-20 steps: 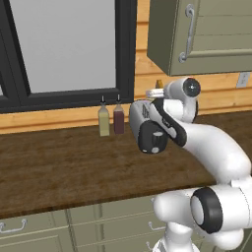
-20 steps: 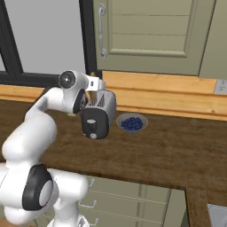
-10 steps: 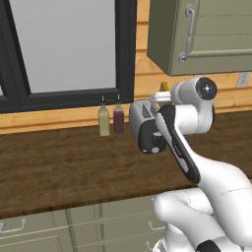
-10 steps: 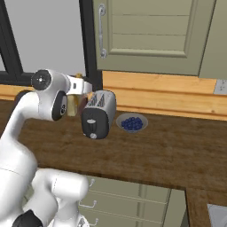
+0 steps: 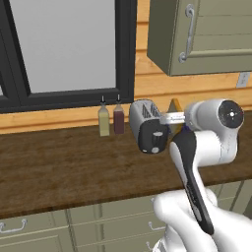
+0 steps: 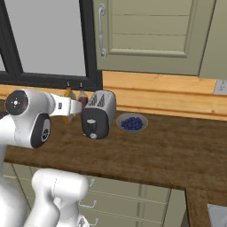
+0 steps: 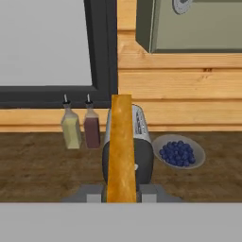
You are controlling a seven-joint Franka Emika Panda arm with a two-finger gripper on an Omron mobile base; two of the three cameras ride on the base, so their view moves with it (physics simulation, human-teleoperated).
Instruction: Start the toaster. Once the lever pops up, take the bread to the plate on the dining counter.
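Carrying step in hand: claw (image 7: 122, 194) pinching the bread (image 7: 121, 146) edge-on, lifted clear in front of the toaster (image 7: 134, 142) on the tabletop (image 5: 59, 172). Next move likely calls for turning away toward the plate. Counted: one toaster, one slice, two bottles (image 7: 81, 128), one bowl of blueberries (image 7: 178, 152)

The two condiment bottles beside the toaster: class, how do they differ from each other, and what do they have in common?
Colour: the left bottle holds a pale yellow-green liquid, the right bottle a dark reddish-brown one. Position: the right bottle stands nearer the toaster, the left bottle farther from it. Shared: both are upright, alike in shape and size, have small dark caps, and stand side by side on the wooden counter below the window.
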